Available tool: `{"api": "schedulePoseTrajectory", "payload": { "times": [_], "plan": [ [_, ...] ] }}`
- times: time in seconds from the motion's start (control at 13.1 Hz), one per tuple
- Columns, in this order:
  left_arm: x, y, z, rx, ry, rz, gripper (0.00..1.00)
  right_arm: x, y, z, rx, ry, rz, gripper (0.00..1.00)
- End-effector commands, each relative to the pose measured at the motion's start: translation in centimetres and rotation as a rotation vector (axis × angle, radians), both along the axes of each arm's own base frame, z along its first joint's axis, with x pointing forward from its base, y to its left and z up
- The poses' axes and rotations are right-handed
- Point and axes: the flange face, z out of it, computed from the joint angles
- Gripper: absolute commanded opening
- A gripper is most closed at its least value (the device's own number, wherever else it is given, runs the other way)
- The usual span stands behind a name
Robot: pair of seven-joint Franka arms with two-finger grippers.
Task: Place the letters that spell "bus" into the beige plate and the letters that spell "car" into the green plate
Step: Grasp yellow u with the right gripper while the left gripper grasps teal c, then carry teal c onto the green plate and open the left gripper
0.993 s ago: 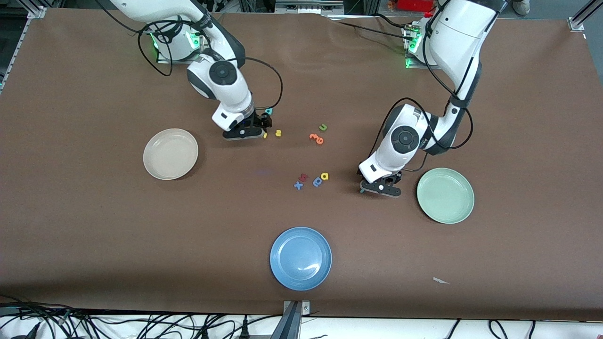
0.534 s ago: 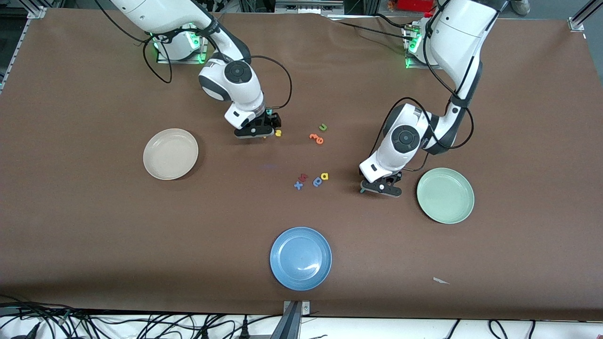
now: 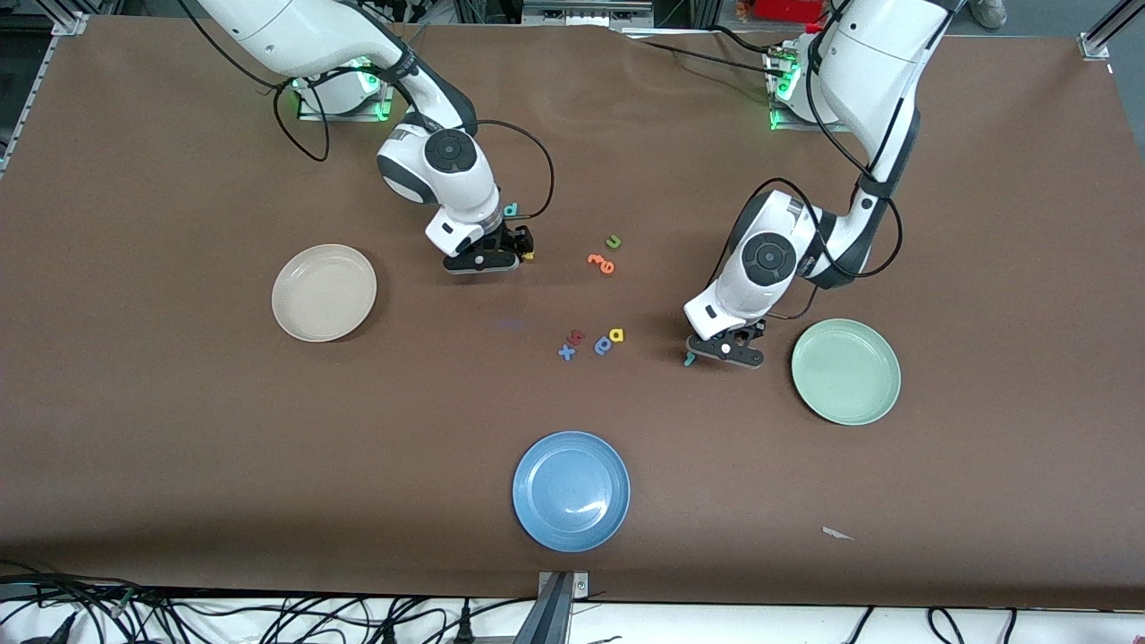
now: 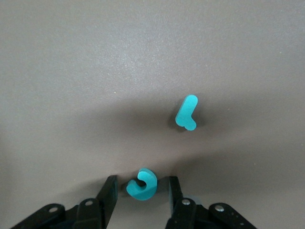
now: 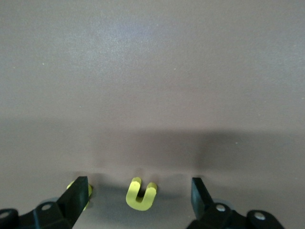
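Front view: near the right arm's end of the table, a beige plate, nothing in it. Near the left arm's end, a green plate, likewise bare. Nearest the camera, a blue plate. Mid-table, a green u just beside an orange e. Nearer the camera, a cluster: red letter, blue x, blue round letter, yellow a. Right gripper down at the tabletop between the beige plate and the green u, with a teal b just beside the wrist. Left gripper low at the table beside the green plate, with a teal r just beside it.

Left wrist view: left gripper partly spread, fingers on either side of a teal c lying on the table, a thin gap each side. Teal r near, flat on the table.

Right wrist view: right gripper spread wide, fingers well apart around a yellow u lying flat. Second yellow letter half hidden by one finger, shape impossible to tell.
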Motion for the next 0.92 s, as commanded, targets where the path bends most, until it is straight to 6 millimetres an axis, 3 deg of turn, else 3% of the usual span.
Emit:
{"api": "schedulePoseTrajectory", "payload": {
  "times": [0.0, 0.38, 0.84],
  "plan": [
    [-0.5, 0.1, 0.7, 0.022, -0.006, -0.004, 0.38, 0.1, 0.2, -0.5, -0.003, -0.012, -0.002, 0.96],
    [-0.2, 0.0, 0.7, 0.018, -0.011, 0.009, 0.31, -0.4, -0.5, -1.0, -0.022, -0.008, 0.012, 0.94],
    [-0.1, 0.0, 0.9, 0.017, -0.018, 0.009, 0.15, -1.2, -0.8, -1.7, -0.036, -0.003, 0.036, 0.81]
  ]
}}
